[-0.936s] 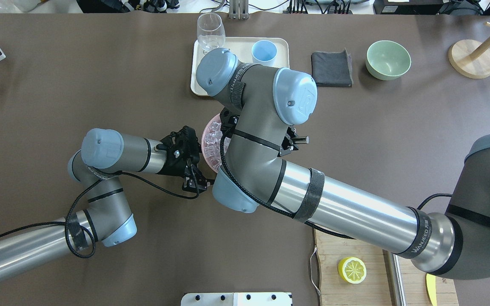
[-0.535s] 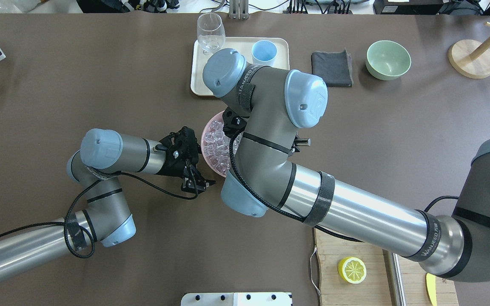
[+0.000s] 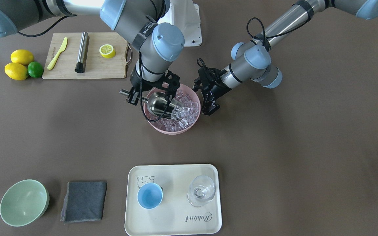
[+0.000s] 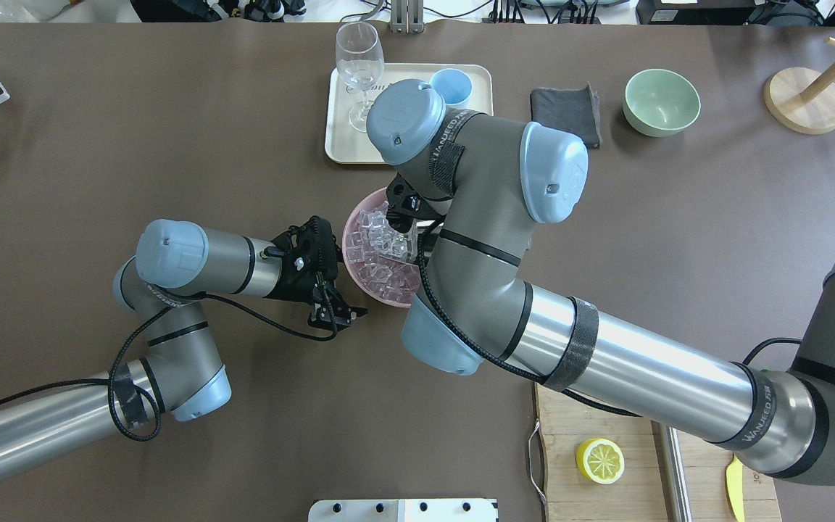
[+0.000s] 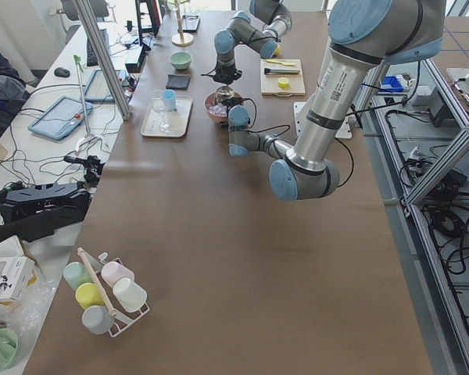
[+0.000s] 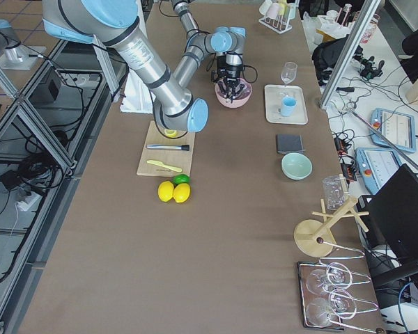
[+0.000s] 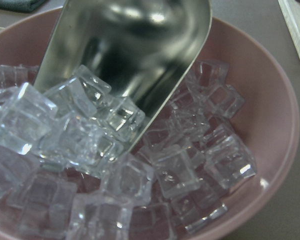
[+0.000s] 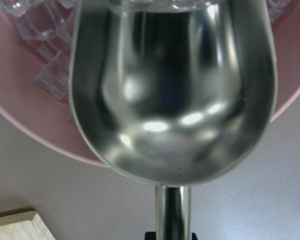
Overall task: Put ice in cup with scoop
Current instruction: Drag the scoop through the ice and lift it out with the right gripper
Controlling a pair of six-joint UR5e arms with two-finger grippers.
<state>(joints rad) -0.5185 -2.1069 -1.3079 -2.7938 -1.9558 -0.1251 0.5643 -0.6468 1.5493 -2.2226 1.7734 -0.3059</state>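
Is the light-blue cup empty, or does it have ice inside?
Empty: the cup shows only its bare blue inside in the front-facing view, with nothing in it.

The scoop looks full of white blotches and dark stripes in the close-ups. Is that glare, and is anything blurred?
Right wrist-mounted view: yes, the scoop acts as a mirror, with white glare patches low in its trough and dark bands above. Left wrist-mounted view: the ice mid-picture is crisp, while cubes along the bottom edge look softer.
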